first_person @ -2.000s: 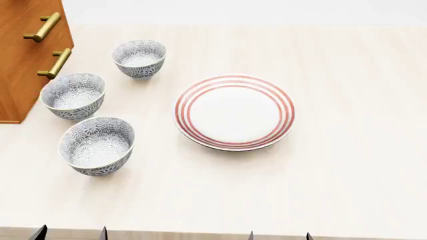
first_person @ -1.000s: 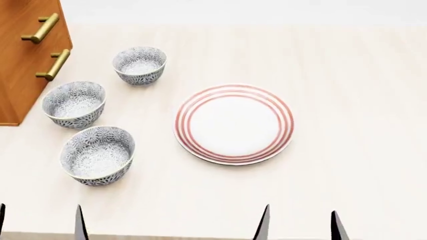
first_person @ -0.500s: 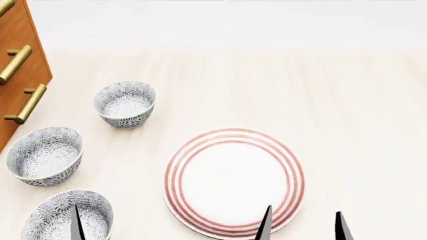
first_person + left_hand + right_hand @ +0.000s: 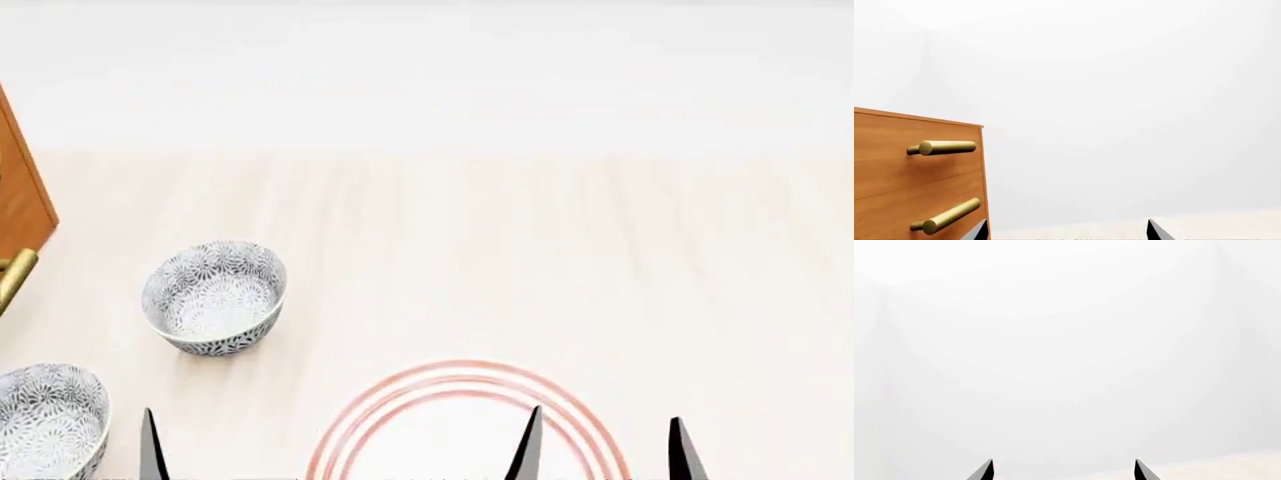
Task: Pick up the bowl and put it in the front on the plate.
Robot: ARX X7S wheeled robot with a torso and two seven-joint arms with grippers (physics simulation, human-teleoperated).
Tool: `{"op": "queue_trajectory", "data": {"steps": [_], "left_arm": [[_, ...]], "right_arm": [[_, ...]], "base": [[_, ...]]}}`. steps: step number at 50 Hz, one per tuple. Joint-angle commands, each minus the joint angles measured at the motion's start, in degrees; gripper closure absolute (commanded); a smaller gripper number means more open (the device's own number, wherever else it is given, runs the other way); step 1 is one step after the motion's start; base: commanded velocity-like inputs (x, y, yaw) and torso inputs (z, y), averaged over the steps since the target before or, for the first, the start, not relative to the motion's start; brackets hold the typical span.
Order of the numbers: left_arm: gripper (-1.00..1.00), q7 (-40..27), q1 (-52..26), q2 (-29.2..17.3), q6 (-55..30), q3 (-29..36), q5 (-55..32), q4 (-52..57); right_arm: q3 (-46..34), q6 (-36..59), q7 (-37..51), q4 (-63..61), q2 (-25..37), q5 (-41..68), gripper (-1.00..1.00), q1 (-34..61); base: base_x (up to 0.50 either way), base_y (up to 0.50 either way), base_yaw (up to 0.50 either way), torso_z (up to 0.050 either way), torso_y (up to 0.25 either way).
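Wooden cabinet [image 4: 20,215] with brass handles [image 4: 944,147] sits at the table's [image 4: 534,250] left edge, one patterned bowl [image 4: 214,297] just in front of it and a second bowl [image 4: 47,420] nearer me, both apart from the plate [image 4: 454,420]. The plate and that nearer bowl are cut off at the head view's bottom edge, so I can't tell which bowl is frontmost. My left pincer [image 4: 1067,232] and right pincer [image 4: 1063,471] are both spread wide, holding nothing, only fingertips [image 4: 530,445] showing; table right of the plate is bare.

Wood cabinet [image 4: 917,180] w/ brass handles [image 4: 944,147], white wall [image 4: 1121,100]

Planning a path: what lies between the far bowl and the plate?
Only bare tabletop between the bowl and the plate, seen in the head view.
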Motion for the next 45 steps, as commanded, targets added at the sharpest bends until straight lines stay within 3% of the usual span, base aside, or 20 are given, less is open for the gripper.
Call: {"op": "queue_trajectory", "data": {"steps": [1, 11, 20, 45], "left_arm": [[-1.00, 0.2, 0.0, 0.4, 0.0, -0.9, -0.4, 0.2], [-1.00, -0.3, 0.1, -0.1, 0.0, -0.4, -0.6, 0.2], [-1.00, -0.5, -0.2, -0.5, 0.1, 0.2, -0.9, -0.5], [-1.00, -0.8, -0.6, -1.4, -1.5, 1.5, -1.9, -0.5]], "right_arm": [[0.1, -0.8, -0.3, -0.3, -0.2, -0.6, -1.00, -0.2], [-0.5, -1.2, 0.1, -0.3, 0.3, -0.5, -1.00, -0.3], [-1.5, -3.5, -0.6, -0.4, 0.8, -0.8, -1.00, -0.8], [-2.5, -3.1, 0.6, -0.1, 1.6, -0.6, -1.00, -0.5]], "base": [[0.50, 0.00, 0.00, 0.000, 0.000], [0.50, 0.00, 0.00, 0.000, 0.000], [0.00, 0.03, 0.00, 0.000, 0.000], [0.00, 0.50, 0.00, 0.000, 0.000]]}}
